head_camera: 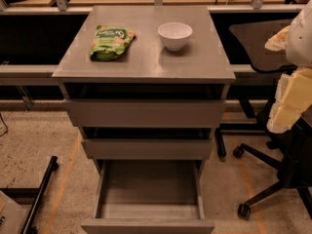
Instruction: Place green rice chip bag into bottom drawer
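The green rice chip bag (pixel 111 42) lies flat on the left part of the grey cabinet top (pixel 146 62). The bottom drawer (pixel 148 186) is pulled far out at the bottom of the view, and its grey interior shows nothing inside. My gripper (pixel 288 101) shows as white and cream parts at the right edge, level with the upper drawers, well to the right of the cabinet and far from the bag. It holds nothing that I can see.
A white bowl (pixel 174 34) stands on the cabinet top, right of the bag. The top drawer (pixel 146 113) and middle drawer (pixel 146 148) stick out slightly. A black office chair (pixel 273 179) stands at the right. A black bar (pixel 41 189) lies on the floor at the lower left.
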Motion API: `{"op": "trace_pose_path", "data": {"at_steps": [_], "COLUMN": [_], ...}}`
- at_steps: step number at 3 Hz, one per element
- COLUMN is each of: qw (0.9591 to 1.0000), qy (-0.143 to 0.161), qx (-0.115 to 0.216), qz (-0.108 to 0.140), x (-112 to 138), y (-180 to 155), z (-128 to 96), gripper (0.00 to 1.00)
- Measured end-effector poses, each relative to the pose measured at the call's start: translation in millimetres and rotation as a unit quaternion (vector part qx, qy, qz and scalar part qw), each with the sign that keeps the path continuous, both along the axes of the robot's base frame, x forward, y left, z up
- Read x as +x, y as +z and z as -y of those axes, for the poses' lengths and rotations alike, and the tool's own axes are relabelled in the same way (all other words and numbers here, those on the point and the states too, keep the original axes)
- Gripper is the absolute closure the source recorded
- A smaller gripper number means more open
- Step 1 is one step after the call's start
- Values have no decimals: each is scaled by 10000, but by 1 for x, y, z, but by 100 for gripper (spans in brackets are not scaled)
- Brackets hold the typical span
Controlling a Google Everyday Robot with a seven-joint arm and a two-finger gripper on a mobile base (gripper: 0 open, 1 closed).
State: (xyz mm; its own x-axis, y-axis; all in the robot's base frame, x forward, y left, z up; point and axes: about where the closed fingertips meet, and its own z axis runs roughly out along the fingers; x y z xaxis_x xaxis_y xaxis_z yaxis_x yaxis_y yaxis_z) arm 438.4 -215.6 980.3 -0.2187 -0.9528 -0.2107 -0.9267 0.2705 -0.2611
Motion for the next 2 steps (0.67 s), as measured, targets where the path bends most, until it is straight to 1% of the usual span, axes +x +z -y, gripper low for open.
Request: {"op": "trace_pose_path", "data": {"at_steps": [1,2], "qw": [10000,9994], "qy": [0,70], "qx": [0,234], "qz": [1,256], "x": [0,20], "y": [0,0], "z": [0,-21], "gripper": [0,0]}}
